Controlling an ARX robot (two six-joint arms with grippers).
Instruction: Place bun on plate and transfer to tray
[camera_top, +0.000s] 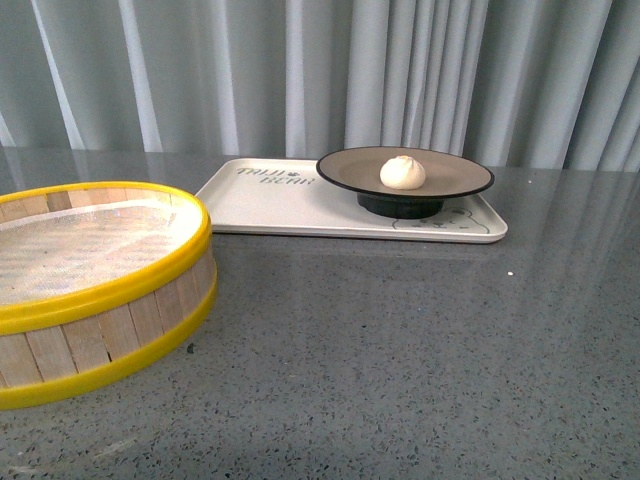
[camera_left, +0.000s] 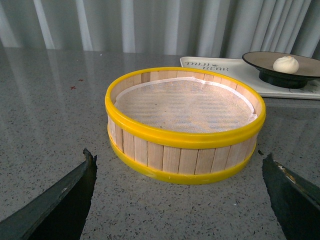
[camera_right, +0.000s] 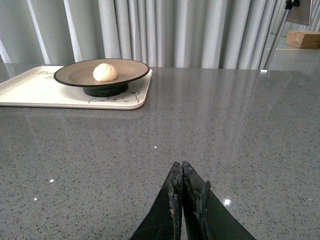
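— Where was the bun (camera_top: 402, 172)?

— Seated near the middle of the plate (camera_top: 350, 172), pleats up, alone in the grey-brown hollow. Seen again from the left wrist (camera_left: 285, 64) and from the right wrist (camera_right: 105, 72).

— And the plate?

— Rested on the right-hand half of the tray (camera_top: 270, 205) in the front view, black foot down, glossy rim level. Overhung the bear drawing at the tray's near right corner, leaving only part of it showing. Grey lettering left uncovered at the far left corner. Same arrangement caught by the left wrist, plate (camera_left: 260, 61) on tray (camera_left: 210, 65), and by the right wrist, plate (camera_right: 70, 76) on tray (camera_right: 30, 90).

— Anything else on the table (camera_top: 400, 350)?

— A wooden steamer basket (camera_top: 110, 320) with yellow hoops, parked at the near left, well apart from the tray. Shown whole from the left wrist (camera_left: 185, 150), pale mesh liner inside, nothing on it. Grey curtain (camera_top: 300, 70) hung behind the lot.

— State of the claws?

— Left gripper (camera_left: 180, 200) spread wide, dark fingers (camera_left: 65, 200) at either side of the picture, basket just beyond, nothing held. Right gripper (camera_right: 182, 200) pressed together, fingertips meeting over bare tabletop, gripping nothing, well clear of the tray. Neither arm visible from the front camera.
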